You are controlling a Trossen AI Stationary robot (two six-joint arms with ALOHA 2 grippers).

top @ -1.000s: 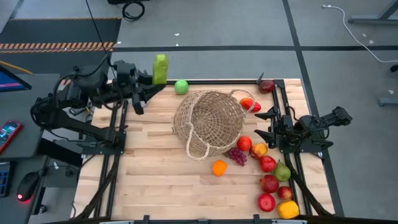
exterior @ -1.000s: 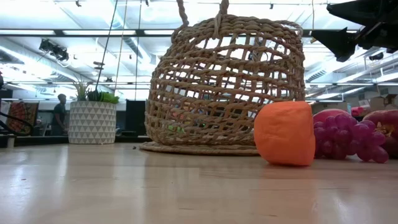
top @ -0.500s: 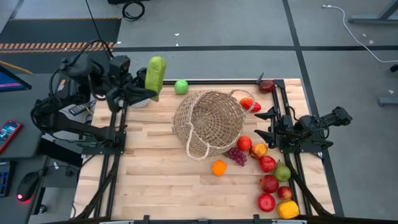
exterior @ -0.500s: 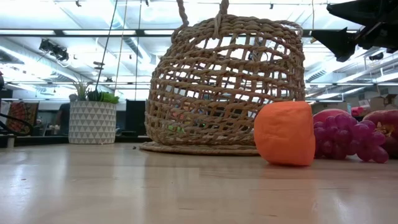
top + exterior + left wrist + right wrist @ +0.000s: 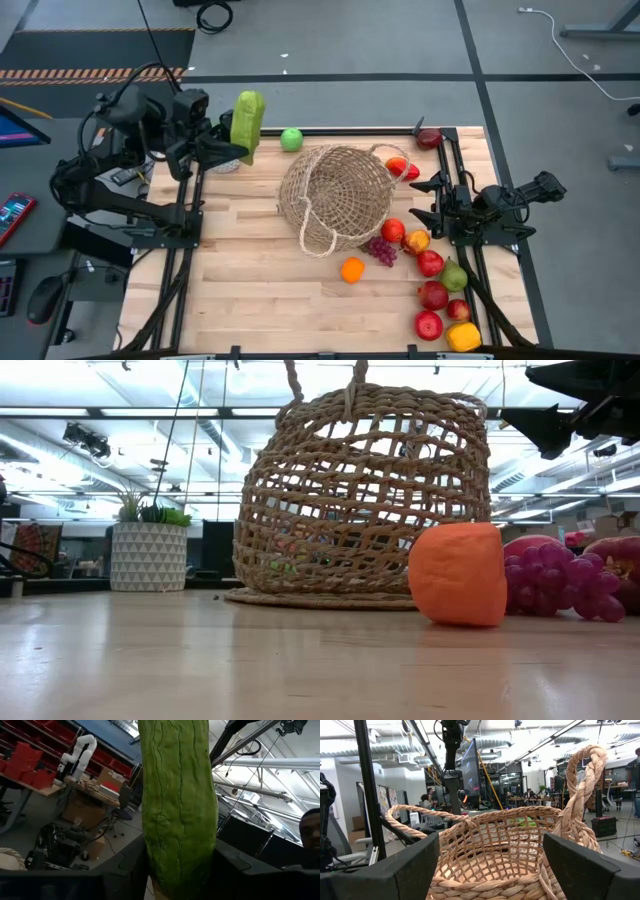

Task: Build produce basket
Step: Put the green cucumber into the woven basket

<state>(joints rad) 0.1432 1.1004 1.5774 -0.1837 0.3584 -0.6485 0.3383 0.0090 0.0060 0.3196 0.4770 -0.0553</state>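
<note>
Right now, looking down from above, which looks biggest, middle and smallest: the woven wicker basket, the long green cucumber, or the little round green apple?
1. The woven wicker basket, by far the biggest.
2. The long green cucumber, though held up nearer the camera.
3. The little round green apple.

Grey floor (image 5: 350, 40) crossed by dark seams, hazard-striped strip (image 5: 90, 73) upper left. Open ceiling with strip lights (image 5: 120, 410). Red shelving (image 5: 30, 755) at far left, possibly storage bins.
</note>
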